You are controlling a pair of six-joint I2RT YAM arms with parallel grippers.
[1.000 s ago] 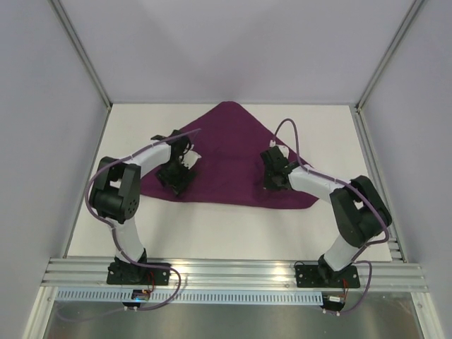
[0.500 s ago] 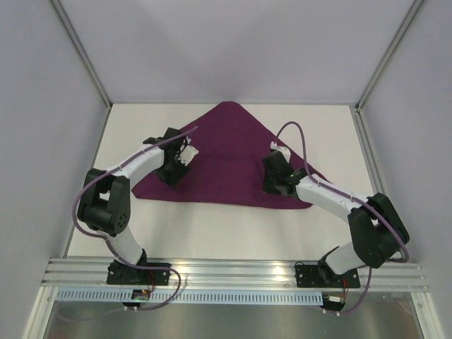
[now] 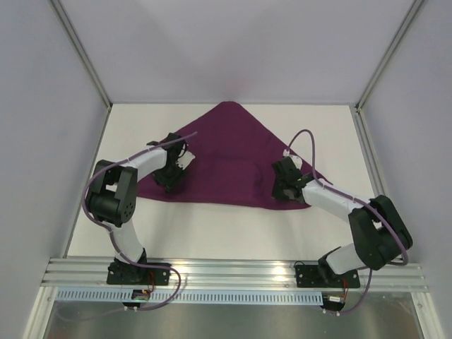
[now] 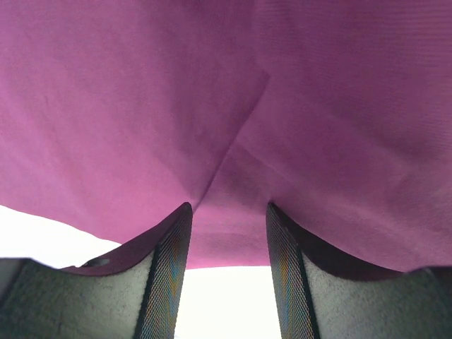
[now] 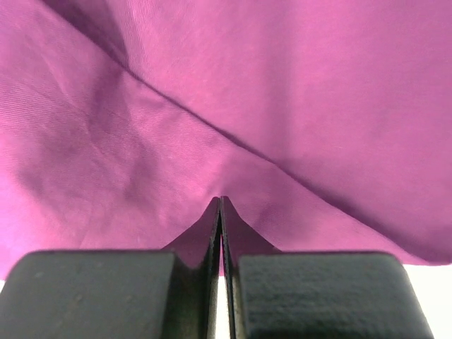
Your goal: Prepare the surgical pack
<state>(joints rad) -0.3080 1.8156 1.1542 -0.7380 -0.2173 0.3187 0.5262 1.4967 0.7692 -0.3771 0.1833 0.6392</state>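
The deep-purple cloth (image 3: 233, 145) lies folded into a flat triangle on the white table, its point at the back. My left gripper (image 3: 171, 180) is open at the cloth's near left edge. In the left wrist view (image 4: 227, 219) its fingers straddle the cloth's hem (image 4: 282, 106) with bare table below. My right gripper (image 3: 282, 189) sits near the cloth's near right corner. In the right wrist view (image 5: 221, 201) it is shut, with creased cloth (image 5: 282, 85) under the tips. Tray, gauze, forceps and packets are out of view.
The white table (image 3: 226, 229) is walled by pale panels on the left, right and back. Metal frame posts (image 3: 83, 60) stand at the back corners. An aluminium rail (image 3: 233, 272) runs along the near edge by the arm bases.
My left gripper shifted only slightly over the cloth's left side. My right gripper moved right and nearer, and the cloth's right corner drew in.
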